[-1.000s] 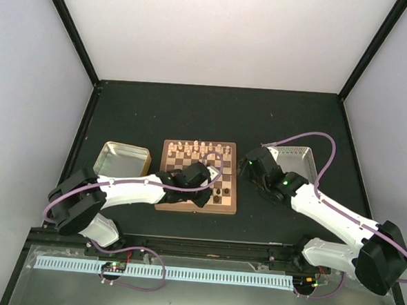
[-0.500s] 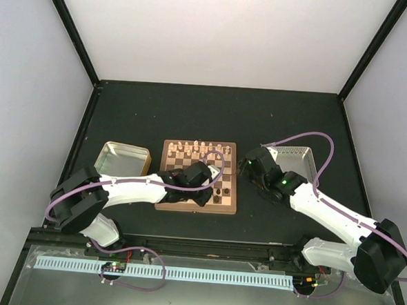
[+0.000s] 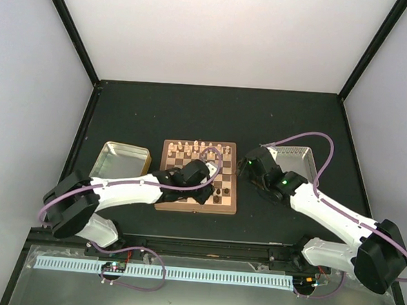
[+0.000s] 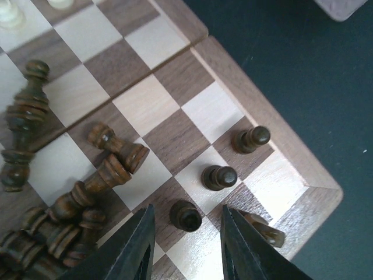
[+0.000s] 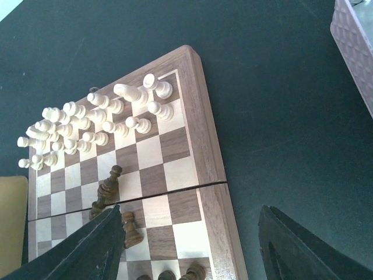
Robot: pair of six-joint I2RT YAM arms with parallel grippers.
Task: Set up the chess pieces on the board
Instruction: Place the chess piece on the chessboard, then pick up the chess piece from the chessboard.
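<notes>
The board [image 3: 224, 203] lies mid-table. Cream chess pieces [image 3: 198, 151] stand along its far rows and also show in the right wrist view [image 5: 93, 119]. Dark pieces lie heaped on the board [image 4: 70, 201]. Three dark pawns stand in a diagonal line near the board's corner [image 4: 220, 177]. My left gripper [image 4: 187, 209] is open, its jaws on either side of the nearest pawn [image 4: 186, 217] without touching it. Another piece [image 4: 267, 229] lies behind the right finger. My right gripper [image 5: 189, 213] is open and empty over the board's right edge.
A gold-rimmed tin tray [image 3: 122, 159] sits left of the board. A grey box [image 3: 294, 160] sits to the right, behind my right arm. Dark table surface surrounds the board.
My left arm has shifted slightly, its elbow moving left and the wrist edging up the board. My right arm has barely moved.
</notes>
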